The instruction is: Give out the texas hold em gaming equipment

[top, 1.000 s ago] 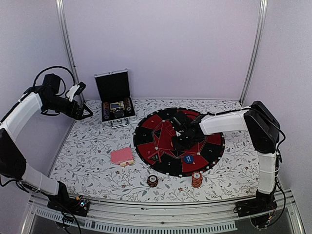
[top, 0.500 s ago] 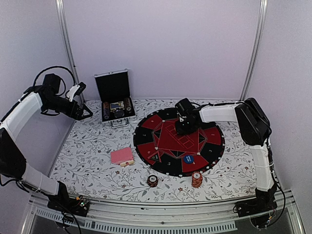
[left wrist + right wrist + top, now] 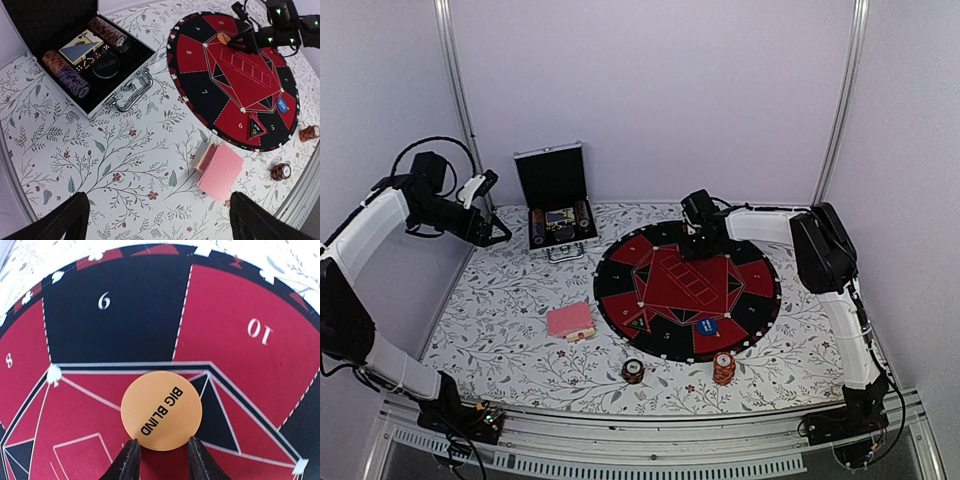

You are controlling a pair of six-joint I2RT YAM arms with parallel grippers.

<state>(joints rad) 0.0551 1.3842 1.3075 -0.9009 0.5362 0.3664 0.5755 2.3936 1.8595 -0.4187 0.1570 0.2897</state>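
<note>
My right gripper (image 3: 703, 240) is over the far side of the round mat, shut on an orange disc marked BIG BLIND (image 3: 161, 410); its fingertips (image 3: 131, 452) pinch the disc's near edge just inside the mat's 9 and 10 fields. The disc also shows in the left wrist view (image 3: 223, 37). The pink-backed deck (image 3: 570, 320) (image 3: 225, 171) lies on the cloth left of the mat. A dark red chip stack (image 3: 633, 371) and an orange-red chip stack (image 3: 724, 368) stand by the mat's near edge. My left gripper (image 3: 498, 235) (image 3: 157, 197) is open and empty, high at the far left.
The black-and-red mat (image 3: 620, 280) carries a small blue disc (image 3: 709, 324) near its front. The open silver-edged case (image 3: 558, 225) (image 3: 95, 55) with chips and cards stands at the back left. Metal frame posts rise behind the table.
My right gripper has moved from the mat's middle to its far side, sliding the orange disc. The left arm has not moved.
</note>
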